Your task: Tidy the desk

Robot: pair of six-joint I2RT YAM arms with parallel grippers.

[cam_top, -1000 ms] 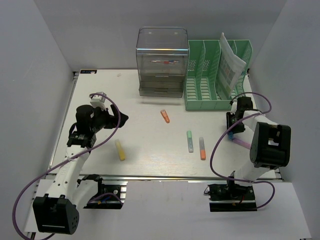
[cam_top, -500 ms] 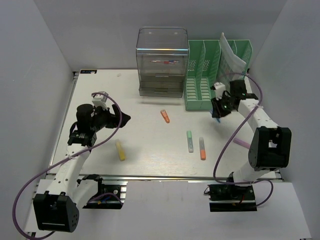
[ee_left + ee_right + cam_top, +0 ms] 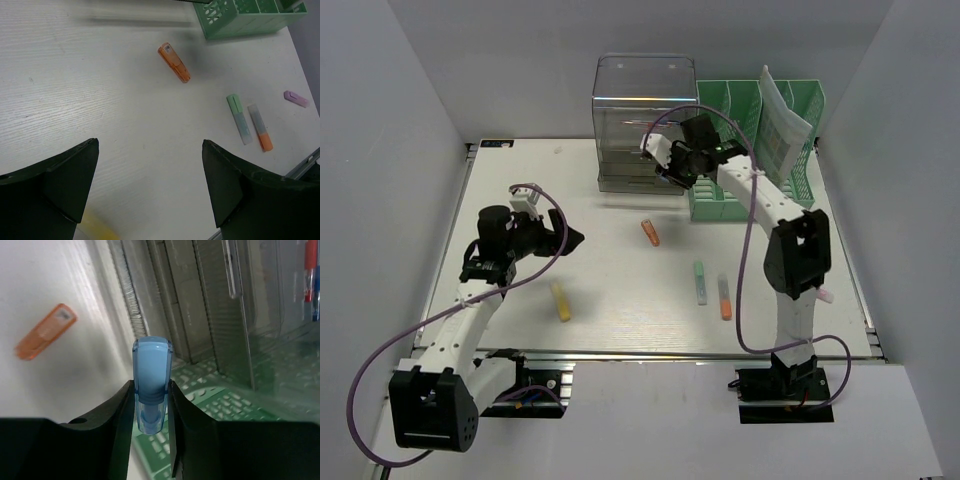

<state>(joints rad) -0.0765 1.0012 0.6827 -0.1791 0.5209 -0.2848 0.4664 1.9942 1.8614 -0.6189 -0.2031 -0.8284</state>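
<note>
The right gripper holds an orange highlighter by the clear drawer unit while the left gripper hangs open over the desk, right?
No. The highlighter in the right gripper is blue, not orange; the right wrist view shows it. It is by the clear drawer unit, and the left gripper hangs open over the desk.

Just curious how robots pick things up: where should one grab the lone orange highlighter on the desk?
The orange highlighter is probably best pinched at its middle from straight above, across its narrow width. It lies flat and slanted on the desk, with bare surface along both long sides.
</note>
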